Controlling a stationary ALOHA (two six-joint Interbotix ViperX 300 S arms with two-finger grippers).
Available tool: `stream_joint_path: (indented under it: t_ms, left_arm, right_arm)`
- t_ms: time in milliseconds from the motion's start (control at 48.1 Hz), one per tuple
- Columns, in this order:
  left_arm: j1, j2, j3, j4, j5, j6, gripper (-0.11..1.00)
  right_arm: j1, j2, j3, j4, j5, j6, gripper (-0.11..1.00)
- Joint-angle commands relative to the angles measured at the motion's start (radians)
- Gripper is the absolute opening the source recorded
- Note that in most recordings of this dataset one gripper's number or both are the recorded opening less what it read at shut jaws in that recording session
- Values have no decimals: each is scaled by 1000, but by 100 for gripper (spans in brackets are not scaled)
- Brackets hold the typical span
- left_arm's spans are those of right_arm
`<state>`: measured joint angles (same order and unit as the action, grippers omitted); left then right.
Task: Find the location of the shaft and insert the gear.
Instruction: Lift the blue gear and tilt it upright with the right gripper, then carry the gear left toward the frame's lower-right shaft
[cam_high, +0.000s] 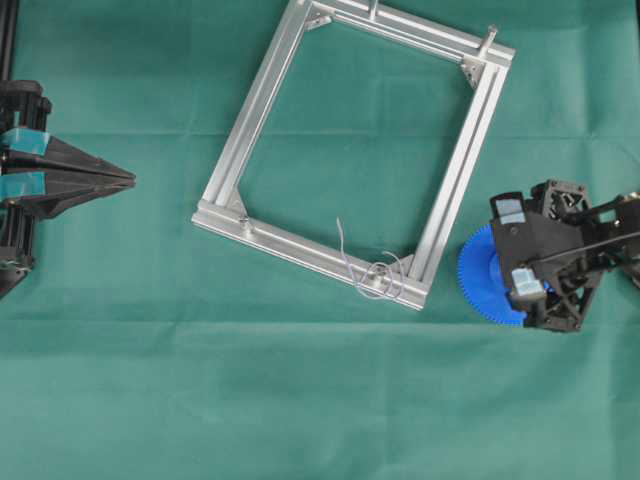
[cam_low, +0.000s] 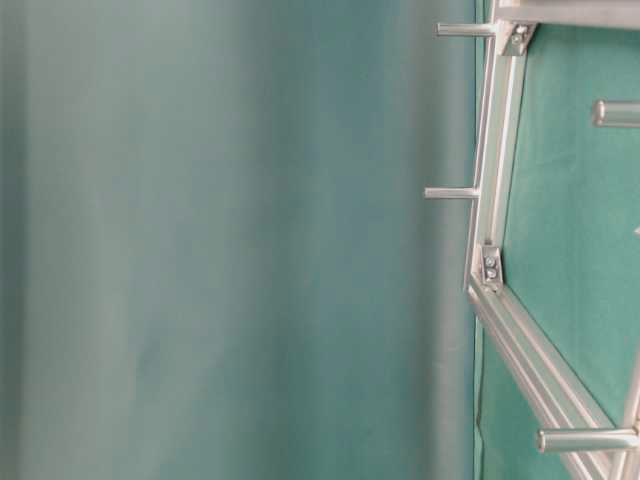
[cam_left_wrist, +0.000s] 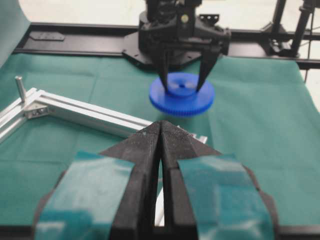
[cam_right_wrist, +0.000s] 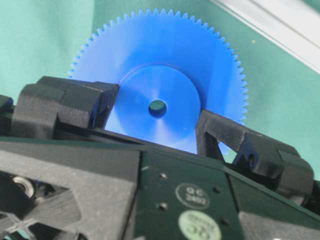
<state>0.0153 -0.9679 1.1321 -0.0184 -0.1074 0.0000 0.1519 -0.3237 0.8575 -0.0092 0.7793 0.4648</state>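
The blue gear (cam_high: 480, 275) is at the right, just outside the aluminium frame's near right corner. My right gripper (cam_high: 515, 250) comes down over it, one finger on each side of the raised hub (cam_right_wrist: 150, 85) and touching it, so it is shut on the gear (cam_left_wrist: 182, 102). The hub's small centre hole shows between the fingers. The shaft (cam_high: 378, 277) stands on the frame's near right corner, with pale wire curls around its foot, a short way left of the gear. My left gripper (cam_high: 130, 180) is shut and empty at the far left, its fingertips (cam_left_wrist: 161, 125) pressed together.
A square aluminium frame (cam_high: 265, 100) lies tilted on the green cloth. Bare pins stand at its far corner (cam_high: 490, 38) and far rail (cam_high: 374, 10). The table-level view shows several pins (cam_low: 455, 193) sticking out from the frame. A black rig edge (cam_left_wrist: 75, 42) runs behind the right arm.
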Motion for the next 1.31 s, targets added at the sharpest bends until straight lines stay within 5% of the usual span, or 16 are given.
stream_joint_path:
  t_ms: [0, 333, 582, 769, 1289]
  left_arm:
    - [3, 9, -14, -2, -6, 0, 0]
    - [3, 9, -14, -2, -8, 0, 0]
    - [3, 12, -14, -2, -6, 0, 0]
    - [3, 12, -14, -2, -8, 0, 0]
    - [3, 14, -14, -2, 3, 0, 0]
  right_arm:
    - [2, -41, -55, 0, 43, -2, 69]
    - [0, -97, -152, -20, 179, 0, 69]
    - [2, -89, -169, -21, 169, 21, 69]
    - [0, -38, -210, -21, 150, 74, 69]
    - [0, 181, -433, -48, 135, 74, 69]
